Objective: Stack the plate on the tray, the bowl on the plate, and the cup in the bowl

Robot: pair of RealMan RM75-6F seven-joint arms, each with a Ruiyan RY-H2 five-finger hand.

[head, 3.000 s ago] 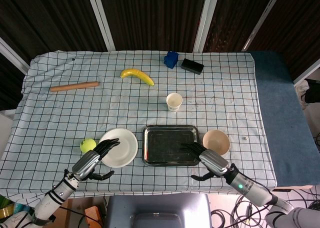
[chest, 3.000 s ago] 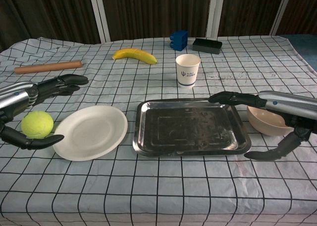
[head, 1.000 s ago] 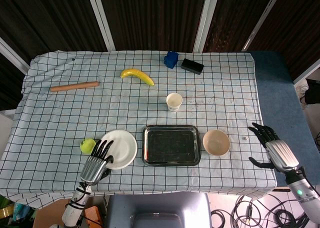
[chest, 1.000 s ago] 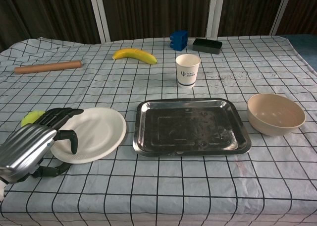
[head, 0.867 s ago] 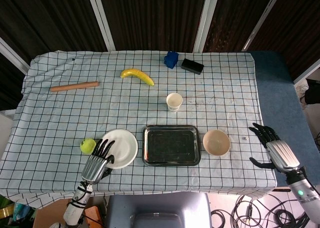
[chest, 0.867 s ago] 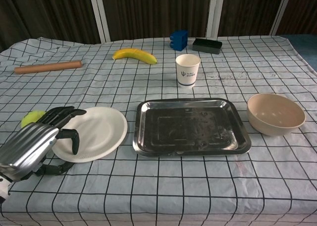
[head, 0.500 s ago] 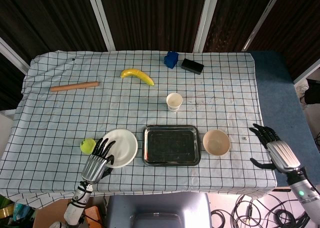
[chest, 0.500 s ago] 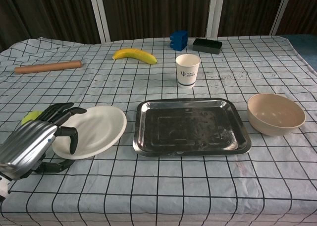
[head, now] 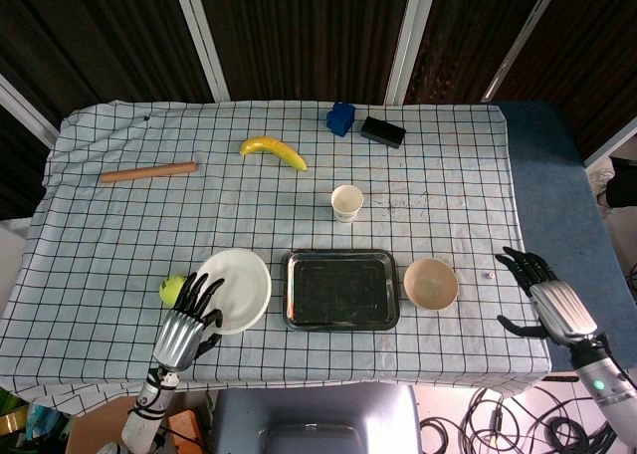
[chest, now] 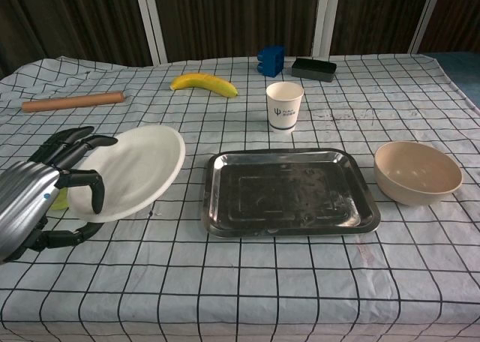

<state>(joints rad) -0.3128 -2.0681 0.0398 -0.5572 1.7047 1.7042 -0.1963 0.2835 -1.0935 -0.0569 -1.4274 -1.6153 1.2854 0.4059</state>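
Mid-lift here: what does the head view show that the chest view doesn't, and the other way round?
Only the head view shows the right hand, open beyond the table's right edge. Only the chest view shows the plate tilted up off the cloth. Both show the left hand gripping that plate, plus the tray, bowl and cup.

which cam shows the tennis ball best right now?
Head view. The yellow-green tennis ball shows most of its round top there, just left of the round white plate, with the left hand covering only its near edge. In the chest view only a thin yellow-green sliver peeks out behind that hand.
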